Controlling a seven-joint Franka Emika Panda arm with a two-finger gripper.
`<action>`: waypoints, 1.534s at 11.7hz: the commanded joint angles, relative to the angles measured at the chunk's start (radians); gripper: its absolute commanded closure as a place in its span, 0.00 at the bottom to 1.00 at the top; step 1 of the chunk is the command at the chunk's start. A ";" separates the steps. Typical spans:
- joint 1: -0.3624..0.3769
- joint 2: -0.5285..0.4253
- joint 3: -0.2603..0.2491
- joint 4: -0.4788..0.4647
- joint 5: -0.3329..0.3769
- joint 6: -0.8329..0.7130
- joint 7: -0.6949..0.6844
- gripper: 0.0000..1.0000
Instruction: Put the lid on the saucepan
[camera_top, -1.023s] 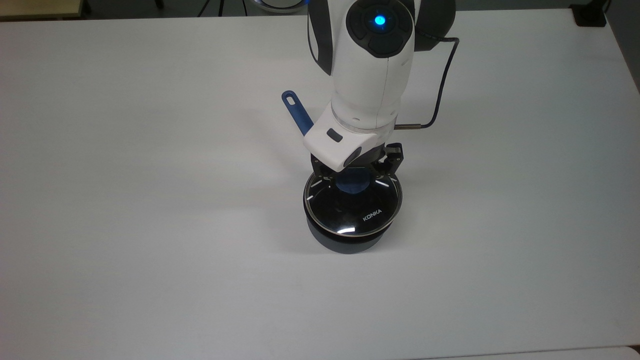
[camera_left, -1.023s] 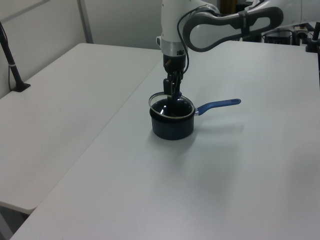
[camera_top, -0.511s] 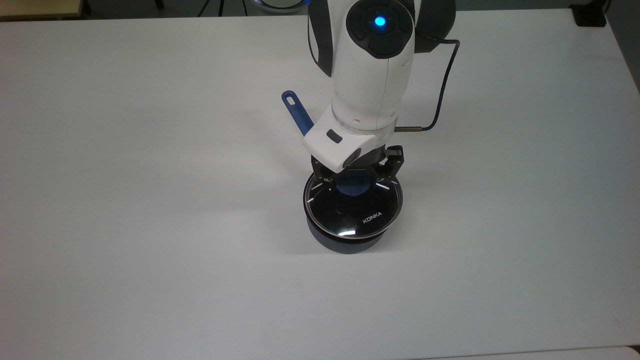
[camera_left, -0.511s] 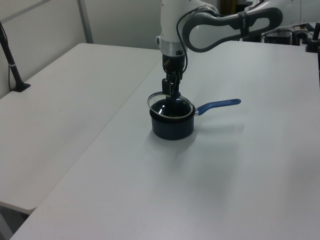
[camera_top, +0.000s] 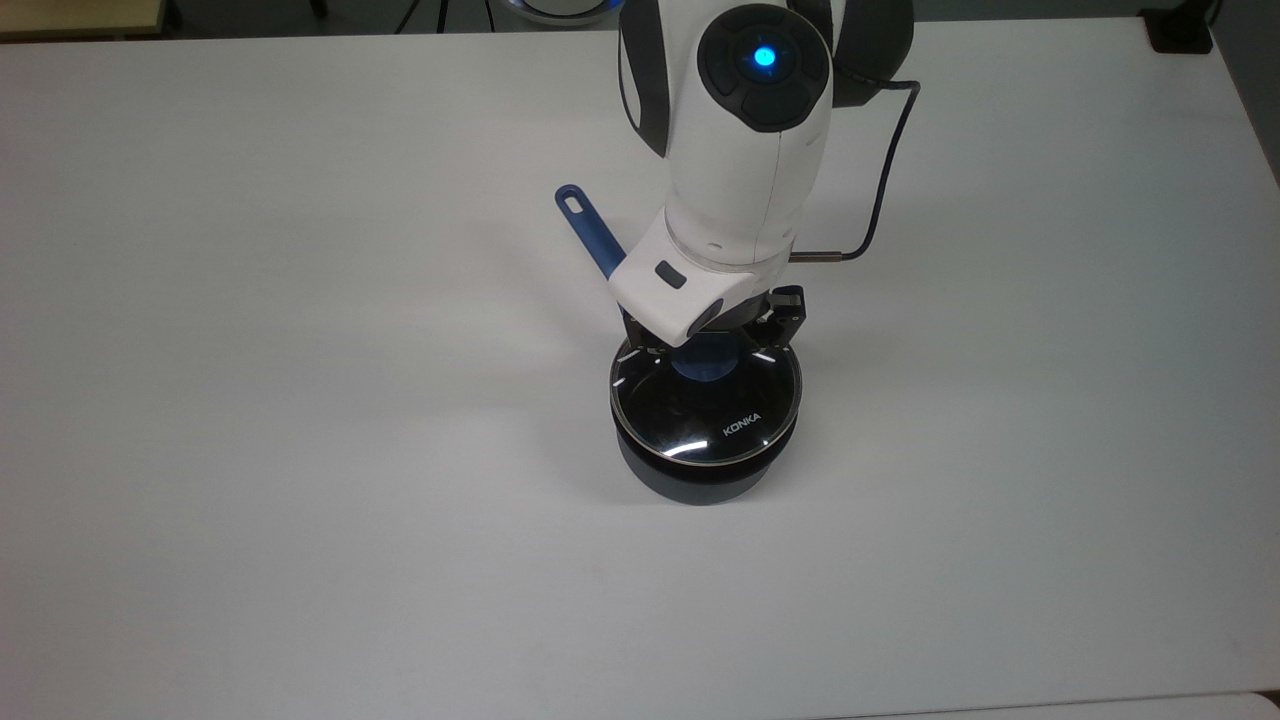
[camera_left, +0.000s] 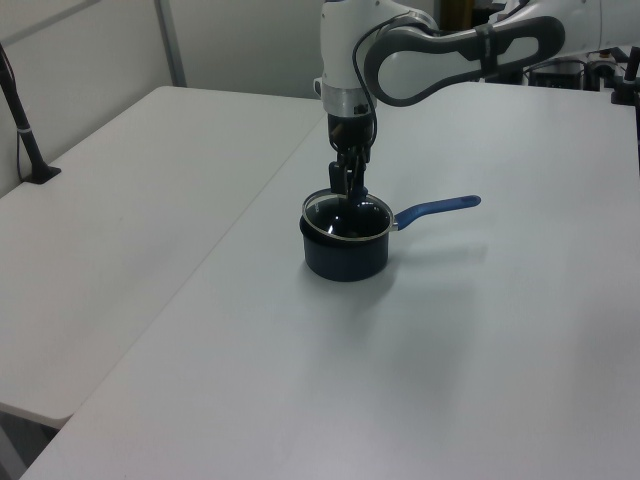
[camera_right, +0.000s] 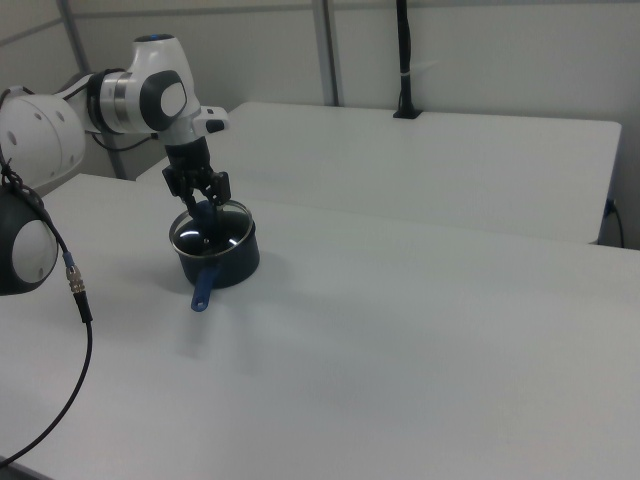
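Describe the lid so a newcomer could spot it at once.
On the white table, find the dark saucepan with the long blue handle. The lid lies across its top under the gripper: clear glass, metal rim, blue knob, white KONKA lettering.

one saucepan (camera_top: 700, 478), one lid (camera_top: 706, 412), one gripper (camera_top: 708, 352), two white tables (camera_left: 480, 330)

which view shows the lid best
The top view: the lid faces the camera, so its metal rim, blue knob and KONKA lettering read clearly on the saucepan. The left view and the right view show it at a slant as an oval, with the end effector over its middle.
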 joint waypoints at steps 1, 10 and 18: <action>0.017 0.001 -0.016 -0.009 0.005 -0.013 0.029 0.48; -0.027 -0.156 -0.010 -0.123 0.016 -0.066 0.078 0.00; -0.192 -0.727 -0.017 -0.548 0.024 -0.271 0.126 0.00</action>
